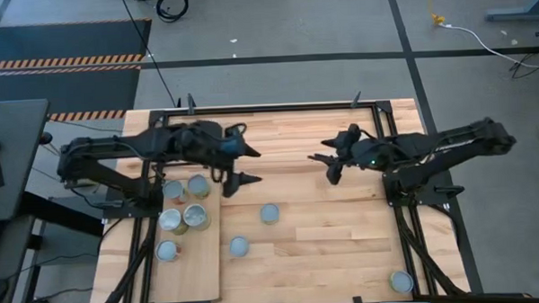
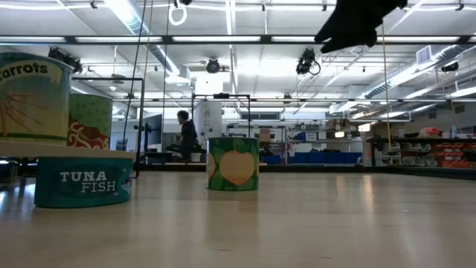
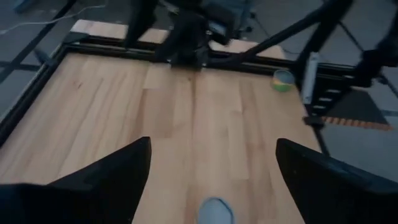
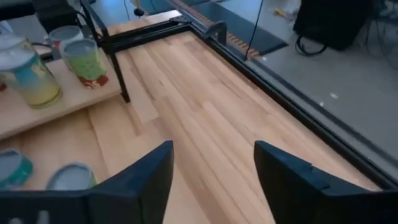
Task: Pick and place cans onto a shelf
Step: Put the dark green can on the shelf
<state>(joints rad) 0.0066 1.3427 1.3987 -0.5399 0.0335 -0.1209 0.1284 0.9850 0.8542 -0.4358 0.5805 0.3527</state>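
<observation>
The pale plywood shelf [image 1: 197, 271] lies at the table's left, with several cans on it, among them two [image 1: 198, 185] [image 1: 196, 216] near its right edge. Three cans stand on the table: one at the middle [image 1: 270, 213], one near the shelf [image 1: 239, 247], one at the near right [image 1: 401, 282]. My left gripper [image 1: 248, 166] is open and empty above the table, just right of the shelf's far end. My right gripper [image 1: 327, 166] is open and empty, held high over the table's far middle. The low view shows a green can [image 2: 233, 164] and a tuna can [image 2: 83, 181].
A thin black wire frame [image 4: 115, 62] stands at the shelf's end. Black rails [image 1: 391, 147] run along the table's edges. Bare planks [image 1: 288, 160] lie between the two grippers. A person [image 2: 186, 134] is far off in the room behind.
</observation>
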